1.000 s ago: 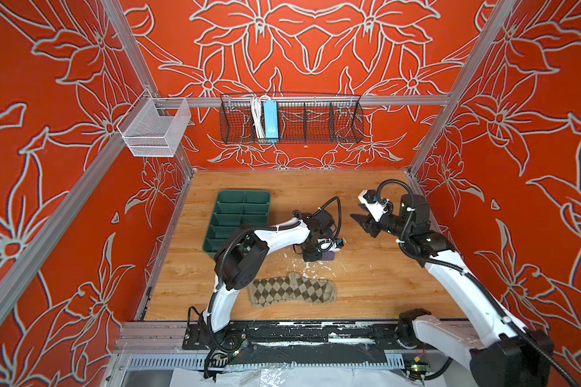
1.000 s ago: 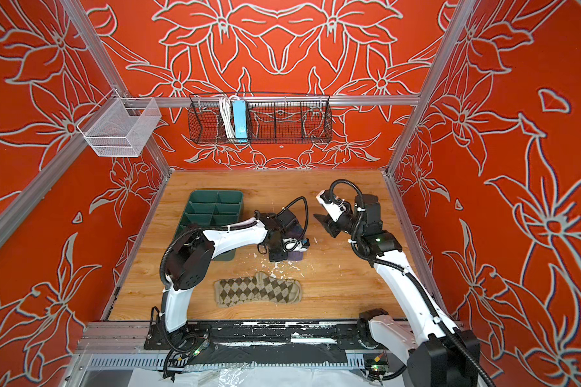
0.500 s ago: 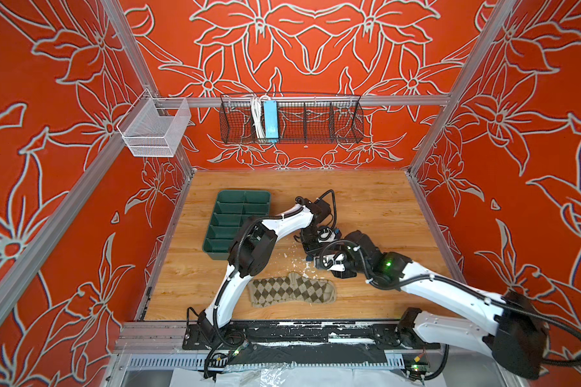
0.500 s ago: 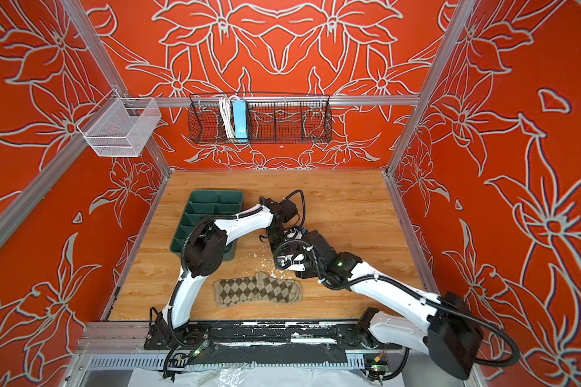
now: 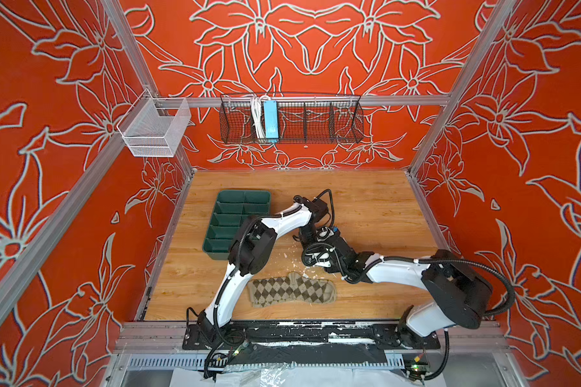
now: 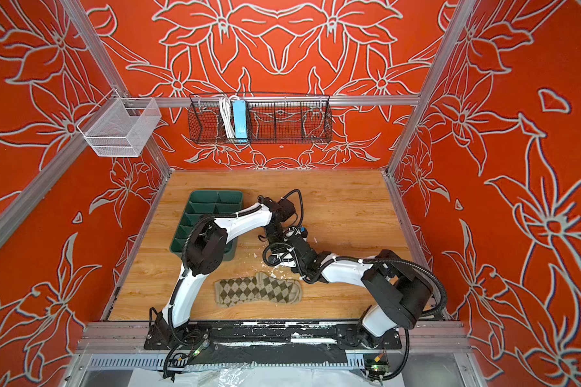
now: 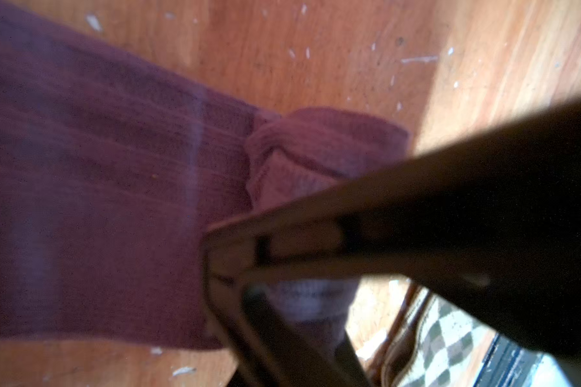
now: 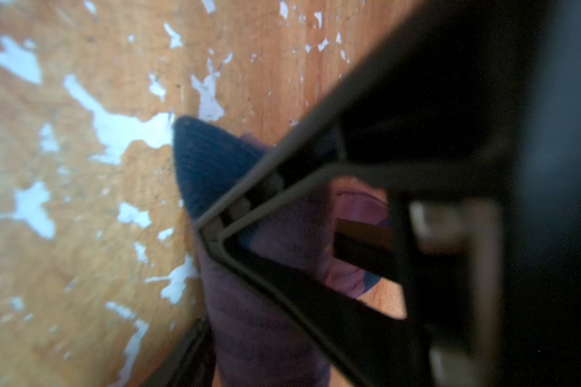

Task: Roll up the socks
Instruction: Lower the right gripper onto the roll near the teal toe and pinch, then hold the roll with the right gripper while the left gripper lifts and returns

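The purple sock (image 7: 114,174) lies on the wooden table, bunched at one end (image 7: 322,147). My left gripper (image 7: 292,301) is shut on its fabric. In both top views that left gripper (image 5: 306,238) (image 6: 271,237) points down at mid-table and hides the sock. My right gripper (image 8: 235,301) (image 5: 318,244) has come in beside it. It stands open, one finger (image 8: 282,174) lying over the purple sock (image 8: 265,335) and the other by its edge. The sock's navy toe (image 8: 208,160) sticks out past the finger. The beige argyle sock (image 5: 292,293) (image 6: 257,293) lies flat near the front edge.
A green divided tray (image 5: 239,201) sits left of the grippers on the table. On the back wall hangs a black wire basket (image 5: 291,117), and a white mesh basket (image 5: 155,130) hangs at the left corner. White flecks dot the tabletop (image 8: 114,130).
The right arm swung from the back right down to mid-table and now sits against the left gripper over the purple sock. The left gripper shifted slightly back and stays shut.
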### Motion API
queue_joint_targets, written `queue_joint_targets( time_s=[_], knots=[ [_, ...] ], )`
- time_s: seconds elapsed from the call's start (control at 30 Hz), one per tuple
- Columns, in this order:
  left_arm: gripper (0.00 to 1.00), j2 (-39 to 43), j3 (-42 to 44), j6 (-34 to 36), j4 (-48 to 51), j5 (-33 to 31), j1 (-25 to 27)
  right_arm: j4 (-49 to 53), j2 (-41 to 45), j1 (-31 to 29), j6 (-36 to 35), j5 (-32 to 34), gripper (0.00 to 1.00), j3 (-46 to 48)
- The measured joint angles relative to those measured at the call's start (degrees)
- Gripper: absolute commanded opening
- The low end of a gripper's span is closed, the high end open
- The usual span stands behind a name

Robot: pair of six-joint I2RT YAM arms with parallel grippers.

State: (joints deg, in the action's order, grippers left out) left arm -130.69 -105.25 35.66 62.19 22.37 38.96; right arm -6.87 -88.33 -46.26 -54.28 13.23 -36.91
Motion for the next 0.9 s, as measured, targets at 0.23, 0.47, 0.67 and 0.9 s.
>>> queue_joint_targets(
  time_s=[0.23, 0.47, 0.67, 0.9],
  knots=[
    [0.27, 0.31, 0.76, 0.0, -0.68, 0.39, -0.44, 5.97, -2.4, 0.2, -0.94, -1.31, 0.22, -3.74],
    [0.47, 5.64, 7.63, -4.31, -6.84, -1.25, -1.27, 18.29, -3.58, 0.66, 0.13, -6.73, 0.04, -10.08],
    [0.58, 15.52, 14.58, -9.73, -14.12, -3.67, -3.56, 26.91, -5.75, 4.13, 3.78, -14.91, 0.02, -15.45],
    [0.58, 29.33, 23.02, -17.2, -22.51, -10.73, -4.66, 34.01, -8.83, 8.96, 5.99, -24.37, 0.02, -20.59]
  ],
)
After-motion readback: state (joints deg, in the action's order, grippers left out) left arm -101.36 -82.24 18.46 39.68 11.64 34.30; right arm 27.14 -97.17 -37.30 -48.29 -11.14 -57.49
